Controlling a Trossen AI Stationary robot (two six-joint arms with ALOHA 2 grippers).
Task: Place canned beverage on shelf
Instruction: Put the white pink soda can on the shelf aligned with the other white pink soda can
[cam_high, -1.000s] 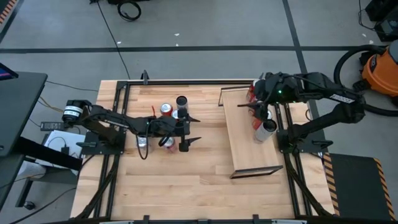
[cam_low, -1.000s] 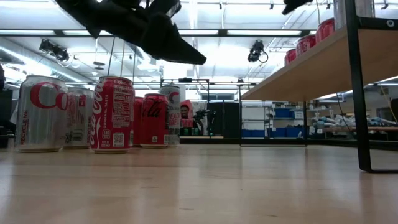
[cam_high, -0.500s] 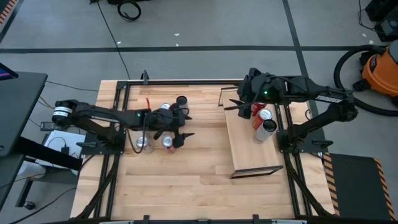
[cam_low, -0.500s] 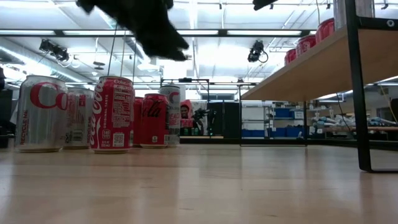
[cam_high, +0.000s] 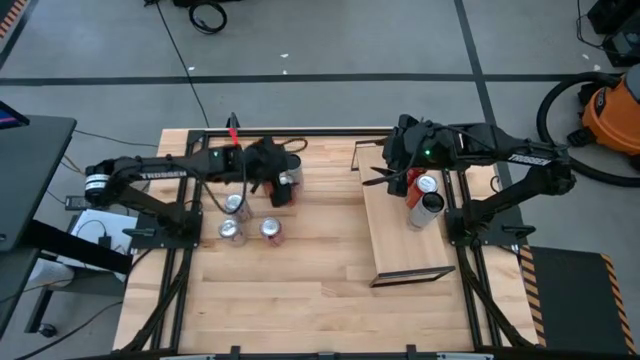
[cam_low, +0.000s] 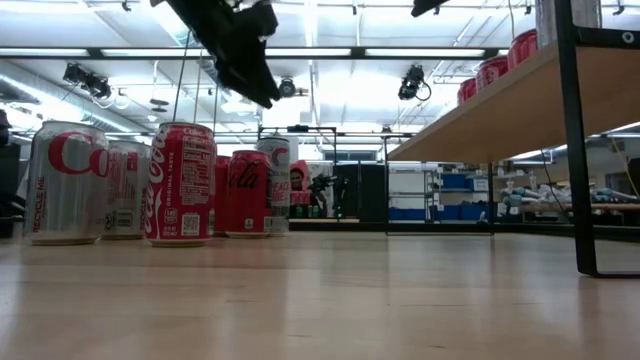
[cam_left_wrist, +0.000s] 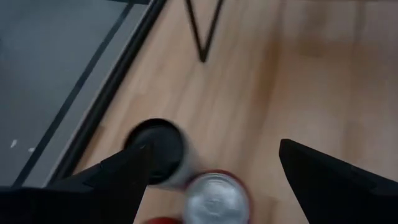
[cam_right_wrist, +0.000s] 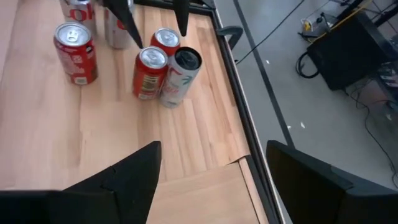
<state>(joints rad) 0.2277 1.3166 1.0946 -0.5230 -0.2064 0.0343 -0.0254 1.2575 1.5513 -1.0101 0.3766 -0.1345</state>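
Note:
Several cans stand upright on the plank table at the left: two silver cans (cam_high: 237, 205), a red can (cam_high: 270, 231) and a black-topped can (cam_left_wrist: 158, 152) beside a red one (cam_left_wrist: 214, 198). My left gripper (cam_high: 283, 188) hangs open above this last pair, slanting down, clear of them. The shelf (cam_high: 410, 250) stands on the table's right half and bears a silver can (cam_high: 424, 208) and a red can (cam_high: 408, 181) near its far end. My right gripper (cam_high: 380, 168) is open over the shelf's far left corner, nothing between its fingers.
In the low view the cans on the table stand in a row (cam_low: 180, 180) at the left, with the raised shelf board (cam_low: 480, 120) and its dark leg (cam_low: 578, 150) at the right. Bare planks (cam_high: 300, 280) lie between the cans and the near edge. Black rails frame the table.
My left gripper has risen and gone toward the table's far edge, from beside the near cans to above the far pair, tipping from a flatter slant to a steeper one. My right gripper has drawn a little toward the table's left, away from the cans on the shelf.

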